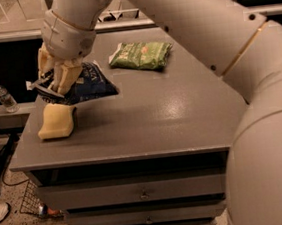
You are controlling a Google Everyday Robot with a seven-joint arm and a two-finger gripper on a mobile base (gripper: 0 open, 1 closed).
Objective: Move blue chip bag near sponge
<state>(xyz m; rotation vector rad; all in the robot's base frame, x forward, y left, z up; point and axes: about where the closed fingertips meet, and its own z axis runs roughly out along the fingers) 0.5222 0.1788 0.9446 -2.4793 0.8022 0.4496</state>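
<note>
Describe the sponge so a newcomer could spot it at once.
On the grey cabinet top, look at its front-left corner. The sponge lies there, right by the gripper holding the blue chip bag. It alone is a pale yellow foam block.

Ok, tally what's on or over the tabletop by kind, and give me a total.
Chip bags: 2, the blue chip bag, gripped by the tool over the left side of the table, and the green chip bag lying at the back.
Sponges: 1, the sponge just below the tool.
Total: 3
</note>
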